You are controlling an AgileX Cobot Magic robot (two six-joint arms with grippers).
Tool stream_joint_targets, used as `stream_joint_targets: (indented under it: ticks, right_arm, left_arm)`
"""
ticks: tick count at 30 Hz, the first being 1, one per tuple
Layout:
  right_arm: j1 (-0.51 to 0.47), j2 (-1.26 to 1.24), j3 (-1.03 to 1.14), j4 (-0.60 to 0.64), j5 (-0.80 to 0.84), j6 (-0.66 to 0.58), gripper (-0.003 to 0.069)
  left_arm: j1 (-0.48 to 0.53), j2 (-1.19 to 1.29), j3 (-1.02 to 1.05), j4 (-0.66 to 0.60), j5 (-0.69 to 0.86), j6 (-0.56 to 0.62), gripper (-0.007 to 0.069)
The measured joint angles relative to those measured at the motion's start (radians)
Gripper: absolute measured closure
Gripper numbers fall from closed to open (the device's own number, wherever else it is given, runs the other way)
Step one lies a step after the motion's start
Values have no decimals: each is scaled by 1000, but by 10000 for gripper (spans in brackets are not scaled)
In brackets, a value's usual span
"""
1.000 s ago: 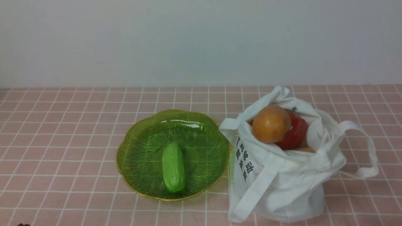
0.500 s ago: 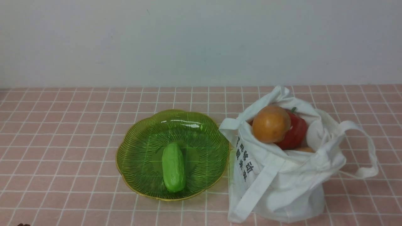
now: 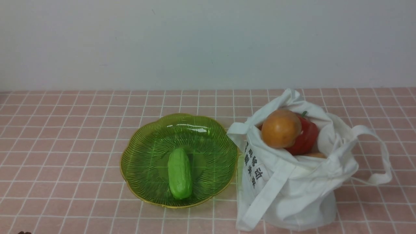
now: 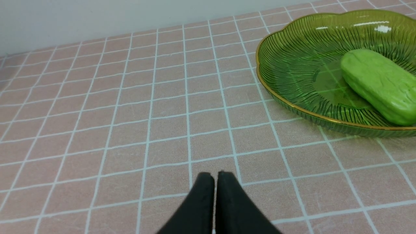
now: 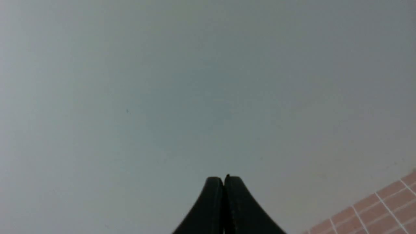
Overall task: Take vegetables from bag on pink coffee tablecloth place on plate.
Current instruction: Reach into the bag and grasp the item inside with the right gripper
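The white bag (image 3: 292,191) stands on the pink tablecloth (image 3: 65,146) at the right, its mouth open. An orange-tan potato-like piece (image 3: 280,128) and a red bell pepper (image 3: 307,136) sit in its top. The green plate (image 3: 146,152) lies left of the bag with a green cucumber-like vegetable (image 3: 179,173) in it. The plate (image 4: 292,65) and that vegetable (image 4: 378,84) also show in the left wrist view. My left gripper (image 4: 215,175) is shut and empty, low over bare cloth short of the plate. My right gripper (image 5: 224,178) is shut and empty, facing the grey wall.
A grey wall (image 3: 208,42) rises behind the table. The bag's long strap (image 3: 380,156) loops out to the right. A corner of the cloth (image 5: 383,208) shows in the right wrist view.
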State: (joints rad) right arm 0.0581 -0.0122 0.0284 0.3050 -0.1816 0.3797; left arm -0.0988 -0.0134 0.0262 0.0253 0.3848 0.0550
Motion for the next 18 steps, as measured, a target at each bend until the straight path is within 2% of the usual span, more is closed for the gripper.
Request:
stream_joint_targets:
  ticks: [3,4,7,10,13,17,18]
  right_arm:
    - [1,0,-18,25,-40,75,673]
    - [12,1,-92,5,-10,141,673]
    - [39,37,-249,-84,101,197,673]
    - [86,170,-468,-201,327,216,673]
    - [146,336,-671,-259,594,183,673]
    - [235,580,-904,-267,951,46,673]
    - [277,697,-1009,-260,1113,-24,673]
  left_arm:
    - [0,0,0,0,0,0,629]
    - [0,0,0,0,0,0,629]
    - [0,0,0,0,0,0,629]
    - [0,0,0,0,0,0,629]
    - [0,0,0,0,0,0,629]
    - [0,0,0,0,0,0,629]
    - [0,0,0,0,0,0,629]
